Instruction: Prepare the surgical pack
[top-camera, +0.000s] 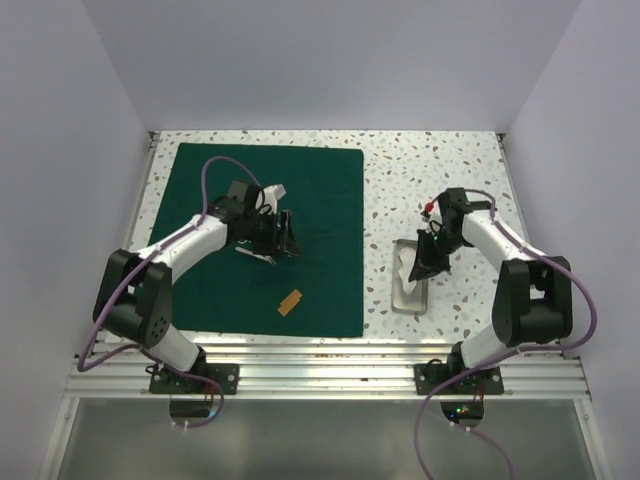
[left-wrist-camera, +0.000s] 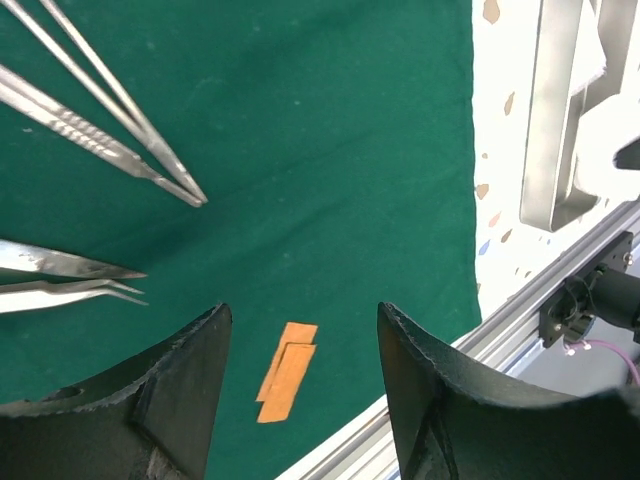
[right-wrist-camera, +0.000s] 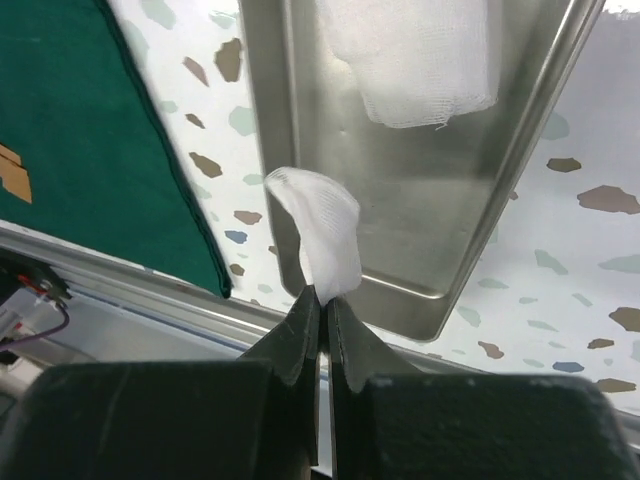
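Surgical pack is only partly laid out: the green drape lies flat on the left side of the tabletop, and the silver tray sits on the bare speckled part just off the drape's right edge. From the top view they look apart, not touching

My left fingers are spread wide with nothing between them, hanging over the drape near a small orange strip. A couple of metal forceps lie just beyond them

My right fingers are pinched shut on a gauze piece, but only by its thin top end. The rest hangs down over the tray's near corner, and a bigger gauze wad sits deeper in the tray

What worries me:
- that grip is tiny, so a quick swing could let the gauze slip out onto the tabletop instead of the drape
- the loose end could catch the tray rim and drag the tray
- the left arm sits right over the middle of the drape, so bringing the right arm across could crowd the two together
- if the left fingers dip, they could shove the forceps or bunch the cloth
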